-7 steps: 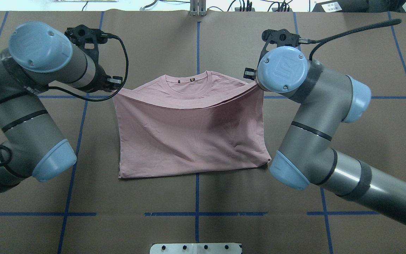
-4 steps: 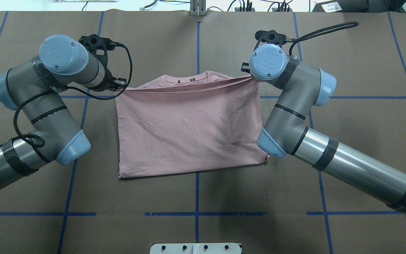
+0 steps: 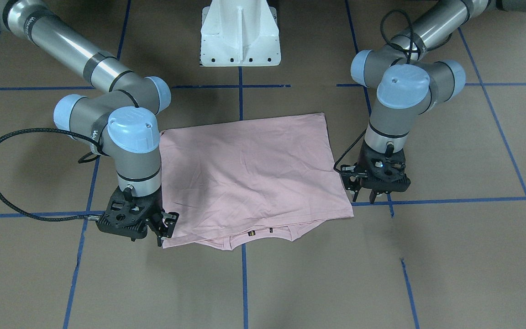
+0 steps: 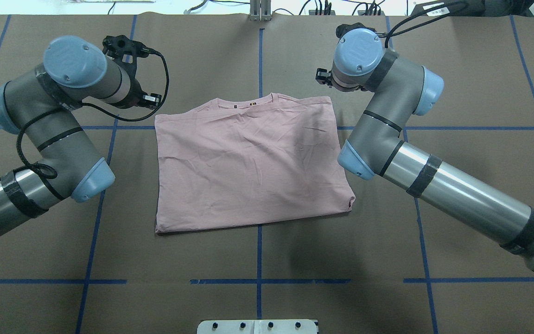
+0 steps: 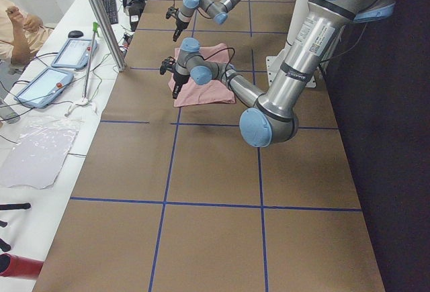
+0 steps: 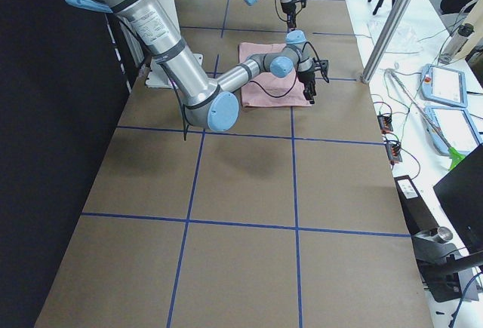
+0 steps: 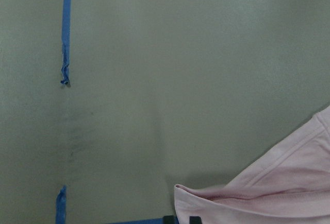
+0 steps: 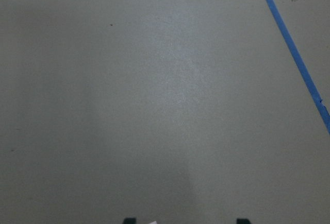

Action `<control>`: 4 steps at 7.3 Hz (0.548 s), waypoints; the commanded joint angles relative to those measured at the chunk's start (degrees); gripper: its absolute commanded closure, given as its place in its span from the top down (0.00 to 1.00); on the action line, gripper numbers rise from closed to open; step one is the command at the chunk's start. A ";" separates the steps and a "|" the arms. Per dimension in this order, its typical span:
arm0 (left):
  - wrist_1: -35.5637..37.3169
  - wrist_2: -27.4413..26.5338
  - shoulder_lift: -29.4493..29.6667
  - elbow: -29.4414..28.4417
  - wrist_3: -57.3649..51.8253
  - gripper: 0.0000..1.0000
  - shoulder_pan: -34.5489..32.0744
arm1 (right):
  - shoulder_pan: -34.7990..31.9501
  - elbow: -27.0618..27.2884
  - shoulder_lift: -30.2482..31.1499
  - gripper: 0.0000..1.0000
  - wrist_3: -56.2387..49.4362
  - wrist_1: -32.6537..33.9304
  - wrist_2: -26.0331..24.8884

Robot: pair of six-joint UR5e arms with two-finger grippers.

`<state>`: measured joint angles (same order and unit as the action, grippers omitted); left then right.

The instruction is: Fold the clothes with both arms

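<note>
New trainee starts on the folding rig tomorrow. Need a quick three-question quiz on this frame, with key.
1. True or false: the T-shirt lies folded on the table, and neither the left gripper nor the right gripper grips it.
2. Relative to the white pedestal, the collar lies at the shirt's: (a) near edge, (b) far edge, (c) underside, hidden.
3. Which wrist view shows a shirt corner?
Key: 1 true; 2 b; 3 left.

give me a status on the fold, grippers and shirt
Right gripper jaws open, at a far corner of the shirt. Left gripper beside the other far corner, jaws unclear. Folded in half, flat, collar peeking out. Nothing on top.
</note>
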<state>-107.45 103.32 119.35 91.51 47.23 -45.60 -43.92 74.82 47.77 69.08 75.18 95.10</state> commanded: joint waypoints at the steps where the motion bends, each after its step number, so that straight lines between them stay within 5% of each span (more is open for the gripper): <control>1: 0.13 3.89 -4.62 8.63 -0.13 1.00 -0.19 | -2.39 5.12 3.27 1.00 -7.34 -0.11 5.69; 4: -0.13 5.31 -15.52 23.67 12.04 1.00 6.10 | -2.49 11.75 7.34 1.00 -8.53 0.15 5.98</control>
<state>-107.52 108.65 108.46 108.98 52.66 -43.52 -46.32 84.86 54.14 60.84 75.19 100.90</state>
